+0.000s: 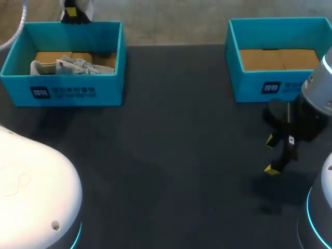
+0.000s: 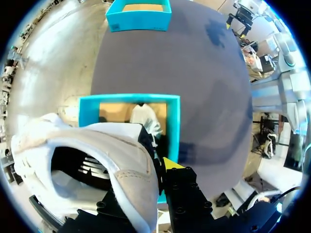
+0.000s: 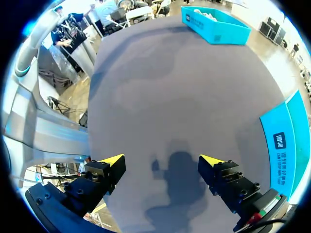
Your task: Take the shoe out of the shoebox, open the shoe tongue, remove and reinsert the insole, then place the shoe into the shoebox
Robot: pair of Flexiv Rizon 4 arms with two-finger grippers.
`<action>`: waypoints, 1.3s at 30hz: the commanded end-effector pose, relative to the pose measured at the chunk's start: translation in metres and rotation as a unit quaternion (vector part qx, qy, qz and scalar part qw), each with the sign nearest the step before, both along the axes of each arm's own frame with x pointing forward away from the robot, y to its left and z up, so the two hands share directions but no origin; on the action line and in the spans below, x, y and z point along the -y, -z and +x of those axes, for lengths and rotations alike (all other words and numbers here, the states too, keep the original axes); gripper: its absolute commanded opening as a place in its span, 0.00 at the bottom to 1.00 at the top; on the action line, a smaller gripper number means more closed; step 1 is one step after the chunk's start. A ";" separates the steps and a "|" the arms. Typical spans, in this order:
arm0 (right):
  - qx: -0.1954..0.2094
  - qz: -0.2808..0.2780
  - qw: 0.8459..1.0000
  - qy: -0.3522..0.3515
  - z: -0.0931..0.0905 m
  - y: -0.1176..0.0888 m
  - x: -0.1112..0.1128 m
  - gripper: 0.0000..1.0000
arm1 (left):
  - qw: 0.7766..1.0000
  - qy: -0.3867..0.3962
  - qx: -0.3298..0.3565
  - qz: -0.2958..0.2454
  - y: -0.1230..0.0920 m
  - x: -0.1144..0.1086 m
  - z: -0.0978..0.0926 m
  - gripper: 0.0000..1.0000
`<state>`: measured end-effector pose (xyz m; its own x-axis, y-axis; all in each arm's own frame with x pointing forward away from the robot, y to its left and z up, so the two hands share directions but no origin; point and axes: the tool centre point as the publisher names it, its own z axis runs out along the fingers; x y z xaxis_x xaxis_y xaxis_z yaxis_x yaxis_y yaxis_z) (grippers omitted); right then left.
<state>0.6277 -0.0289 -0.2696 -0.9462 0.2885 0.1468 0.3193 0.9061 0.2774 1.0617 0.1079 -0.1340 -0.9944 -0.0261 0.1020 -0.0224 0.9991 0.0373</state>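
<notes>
Clamping shoe (image 2: pixel 109 141) with left gripper (image 1: pixel 73 14) above 10-o'clock box (image 1: pixel 104 89), clear of walls; parking right gripper (image 1: pixel 271 154), agape, at 4 o'clock, out of the way.

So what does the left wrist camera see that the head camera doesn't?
Only the left wrist view: most of the white shoe held in the left pincer, above the left box. Only the head view: the labels on the box fronts. Both: the two blue boxes, the right box empty, and a second shoe lying in the left box.
</notes>
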 end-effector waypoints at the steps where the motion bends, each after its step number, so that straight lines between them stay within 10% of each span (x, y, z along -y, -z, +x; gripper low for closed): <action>1: 0.001 -0.001 1.000 0.001 -0.001 0.001 0.000 1.00 | 0.999 0.001 -0.032 -0.010 0.002 -0.019 0.012 0.00; 18: 0.001 -0.001 1.000 0.001 -0.001 0.001 0.000 1.00 | 0.998 0.053 -0.018 0.004 0.026 -0.097 0.011 0.00; 39: 0.001 -0.001 1.000 0.001 -0.001 0.001 0.000 1.00 | 0.993 0.116 -0.022 0.001 0.028 -0.105 0.017 0.00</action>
